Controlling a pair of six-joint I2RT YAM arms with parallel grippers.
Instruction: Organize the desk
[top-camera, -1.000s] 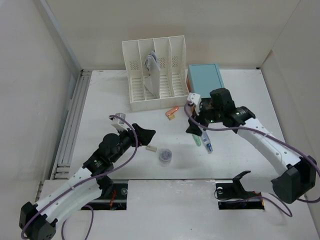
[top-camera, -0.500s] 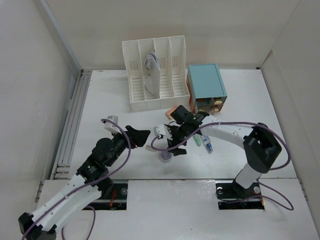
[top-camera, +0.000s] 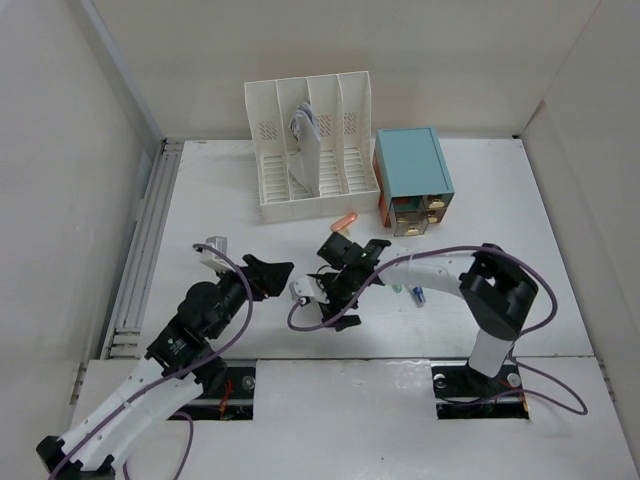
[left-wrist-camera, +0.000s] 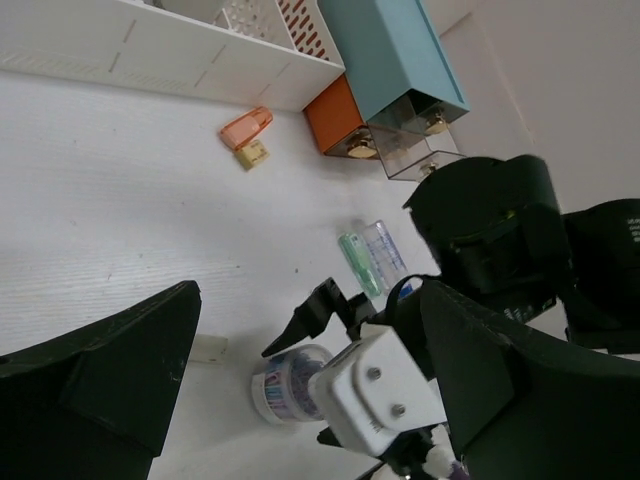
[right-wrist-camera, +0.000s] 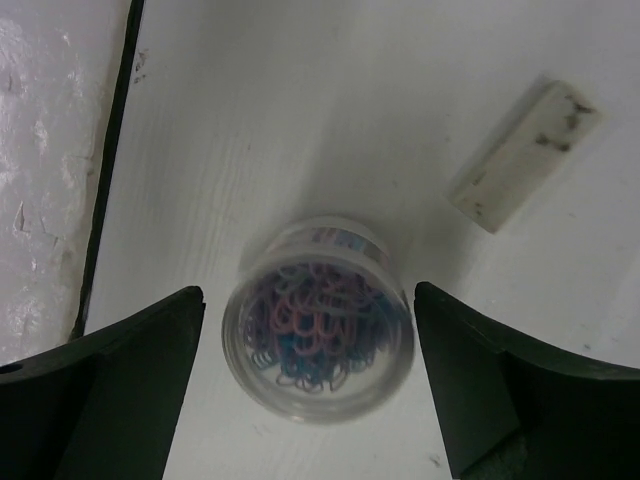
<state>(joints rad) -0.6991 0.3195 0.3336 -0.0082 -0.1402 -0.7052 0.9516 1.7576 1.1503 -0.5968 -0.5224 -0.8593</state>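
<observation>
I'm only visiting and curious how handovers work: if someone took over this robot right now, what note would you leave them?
Left gripper: open, empty, above the desk.
Right gripper: open, straddling the jar of paper clips, not touching it.
Loose on the desk: white eraser, orange piece, two markers.
File rack and drawer box stand at the back.
Done: nothing visibly tidied.
Left: probably grip the jar, then put away the rest.
</observation>
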